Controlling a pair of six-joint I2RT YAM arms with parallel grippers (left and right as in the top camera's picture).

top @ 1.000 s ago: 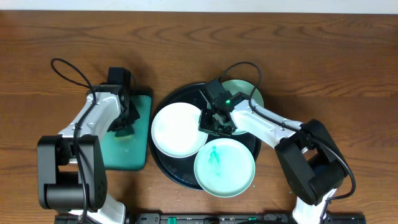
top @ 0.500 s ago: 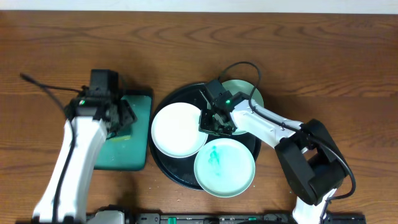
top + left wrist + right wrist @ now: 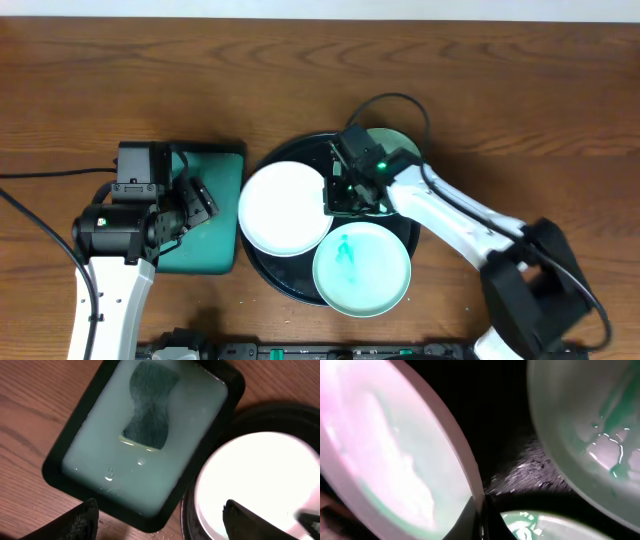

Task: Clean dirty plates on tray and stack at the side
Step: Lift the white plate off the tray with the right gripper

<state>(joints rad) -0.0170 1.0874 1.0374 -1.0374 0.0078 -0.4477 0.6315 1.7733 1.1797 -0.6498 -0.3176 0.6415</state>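
**Overhead and wrist views.** The tray (image 3: 265,265), round, glossy black and raised at the rim, sits at the middle of the wood-grain surface (image 3: 500,80). It carries all three plates:

- the white plate (image 3: 285,208), on the left;
- the near mint-green plate (image 3: 361,268), at the near right, with a teal smear;
- the far mint-green plate (image 3: 405,148), at the far right, partly hidden under the right arm and also streaked with teal.

The right gripper (image 3: 338,203) has its fingers pinched shut on the right rim of the white plate, as its wrist view confirms. The left gripper (image 3: 195,203) hangs with its fingers spread wide and empty. It is above the rectangular teal-green tray (image 3: 222,250), just left of the black one, where a dark sponge (image 3: 150,410) lies in cloudy liquid.

**Handling (judged).** The plates look stiff, light and smooth. Wet film and droplets probably make them slippery, and they may chip if dropped. The thin upturned rim is the practical hold, since the flat glazed face offers no purchase. A pinch at one edge would let the plate tilt, so a firm, level lift suits it best.
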